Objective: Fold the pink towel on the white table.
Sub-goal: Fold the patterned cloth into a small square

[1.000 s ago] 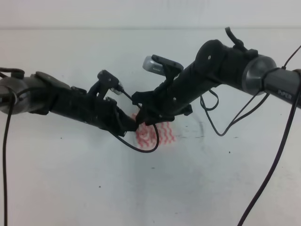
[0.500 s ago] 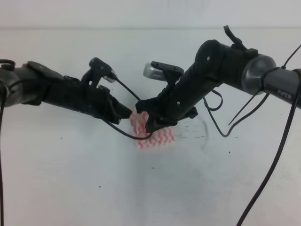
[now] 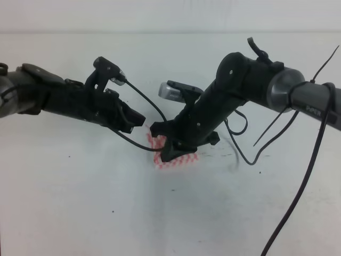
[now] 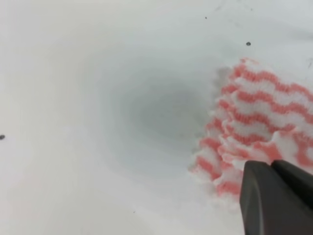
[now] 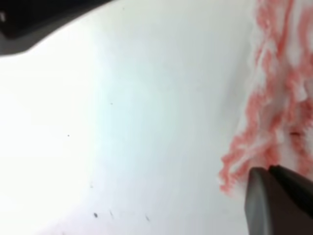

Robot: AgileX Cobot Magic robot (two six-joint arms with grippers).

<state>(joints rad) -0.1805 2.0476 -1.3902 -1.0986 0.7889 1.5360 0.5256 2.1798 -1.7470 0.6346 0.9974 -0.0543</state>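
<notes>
You've got the pink towel (image 3: 176,159) near the middle of the white table (image 3: 80,202), bunched small w/ wavy stripes showing; most of it is hidden under the right arm in the exterior view, only its lower edge and a bit of the left side peek out.

Left gripper (image 3: 139,120) sits just up-left of the towel; in the left wrist view its dark fingertips (image 4: 274,196) look pressed together at the towel's (image 4: 259,122) near edge, w/ the cloth rumpled right at the tip; can't tell if fabric is actually pinched between them.

Right gripper (image 3: 166,154) reaches across from the right, low over the towel's left part; in the right wrist view its fingertips (image 5: 279,196) also appear closed, touching the towel's (image 5: 279,88) frayed edge; whether it has hold of cloth, you can't tell; view is blurry.

Black cable (image 3: 138,149) loops from the left arm down by the towel; a few dark specks (image 3: 68,157) mark the table.
</notes>
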